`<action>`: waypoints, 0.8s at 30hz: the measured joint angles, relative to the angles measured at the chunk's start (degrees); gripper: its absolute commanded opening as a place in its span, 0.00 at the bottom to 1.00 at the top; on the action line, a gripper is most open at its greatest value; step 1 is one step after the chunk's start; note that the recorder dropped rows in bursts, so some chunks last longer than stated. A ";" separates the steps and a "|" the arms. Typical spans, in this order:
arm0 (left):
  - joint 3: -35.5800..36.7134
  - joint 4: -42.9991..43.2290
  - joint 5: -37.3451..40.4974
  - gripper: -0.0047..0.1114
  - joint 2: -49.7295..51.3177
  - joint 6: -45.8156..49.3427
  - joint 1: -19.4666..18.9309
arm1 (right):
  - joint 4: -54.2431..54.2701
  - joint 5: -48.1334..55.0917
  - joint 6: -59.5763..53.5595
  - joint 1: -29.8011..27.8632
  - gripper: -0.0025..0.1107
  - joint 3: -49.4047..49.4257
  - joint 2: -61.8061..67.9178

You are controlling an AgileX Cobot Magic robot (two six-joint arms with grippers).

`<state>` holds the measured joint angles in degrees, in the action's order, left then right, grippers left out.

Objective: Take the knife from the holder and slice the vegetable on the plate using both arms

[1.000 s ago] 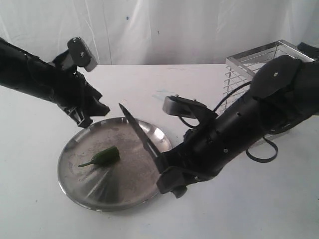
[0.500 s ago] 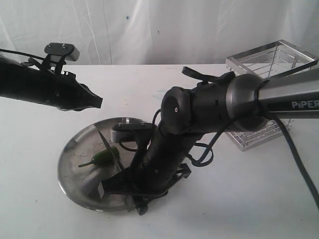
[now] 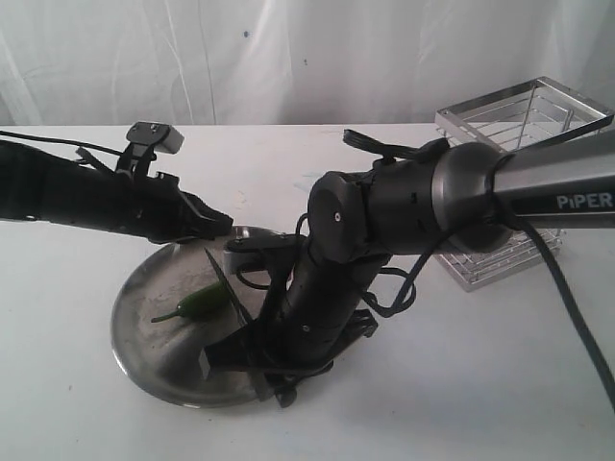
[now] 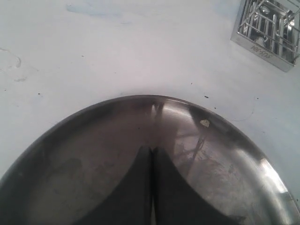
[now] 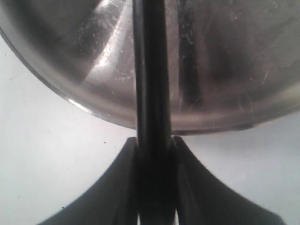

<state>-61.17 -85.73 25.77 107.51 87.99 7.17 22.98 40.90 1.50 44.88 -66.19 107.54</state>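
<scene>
The dark green vegetable (image 3: pixel 197 304) lies on the left half of the steel plate (image 3: pixel 144 336). My right gripper (image 3: pixel 252 338) is over the plate's near right part, shut on the round handle of the dark knife (image 3: pixel 226 283). The blade slants up and away, right beside the vegetable; I cannot tell whether they touch. In the right wrist view the knife (image 5: pixel 150 70) runs from my right gripper (image 5: pixel 154 140) out over the plate (image 5: pixel 93 47). My left gripper (image 3: pixel 224 223) hovers shut and empty at the plate's far rim. Its left wrist view shows the left gripper (image 4: pixel 152 151) above the bare plate (image 4: pixel 140 99).
The chrome wire holder (image 3: pixel 524 125) stands at the back right on the white table, and the holder (image 4: pixel 267 23) also shows in the left wrist view. The right arm's thick body and cables cover the plate's right side. A white curtain hangs behind.
My left gripper has closed and moved right and down to the plate's far rim. The right arm swung over the plate, bringing the knife down beside the vegetable.
</scene>
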 measured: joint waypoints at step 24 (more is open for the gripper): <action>0.00 0.14 0.98 0.04 0.13 0.22 0.00 | -0.08 1.56 0.00 0.00 0.02 0.00 0.09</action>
<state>-61.17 -85.59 26.76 107.65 88.21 7.17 22.90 42.46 1.50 44.88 -66.19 107.63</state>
